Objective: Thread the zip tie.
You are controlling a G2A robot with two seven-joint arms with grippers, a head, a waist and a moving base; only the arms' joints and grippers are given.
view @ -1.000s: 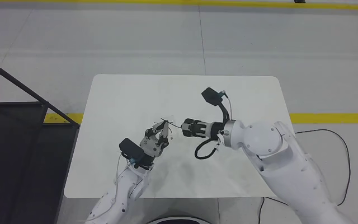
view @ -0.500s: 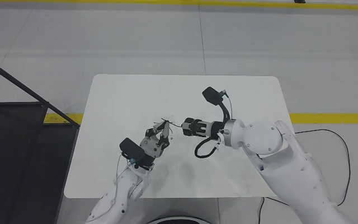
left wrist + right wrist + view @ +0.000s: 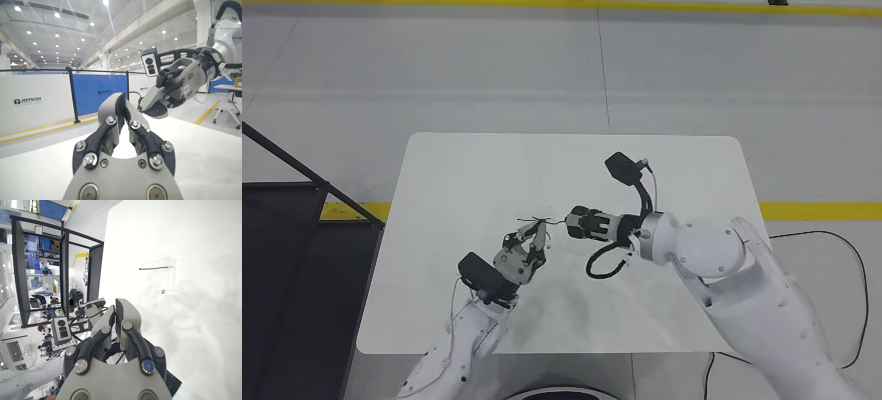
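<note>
Your zip tie (image 3: 134,93) hangs high above the middle of the white surface (image 3: 442,180), a thin black strip arcing between the two grippers. The left gripper (image 3: 123,102) sits at 7 o'clock from the tie, its jaws pressed together on one end. The right gripper (image 3: 140,107) sits at 3 o'clock from it, its jaws closed on the other end. The two sets of tips are near each other but apart, with the short arc of tie between them.

On the surface beyond the right gripper's tips lies a second black tie (image 3: 155,267), flat along the edge of something clear (image 3: 166,262). You cannot tell whether that is a sheet or a box. A small dark speck (image 3: 163,291) lies near it.

Off the surface at 9 o'clock stands a black frame (image 3: 292,160). A yellow floor line (image 3: 822,211) runs out at 3 o'clock.

By count you have two grippers, two black ties (one held, one lying) and one frame.
</note>
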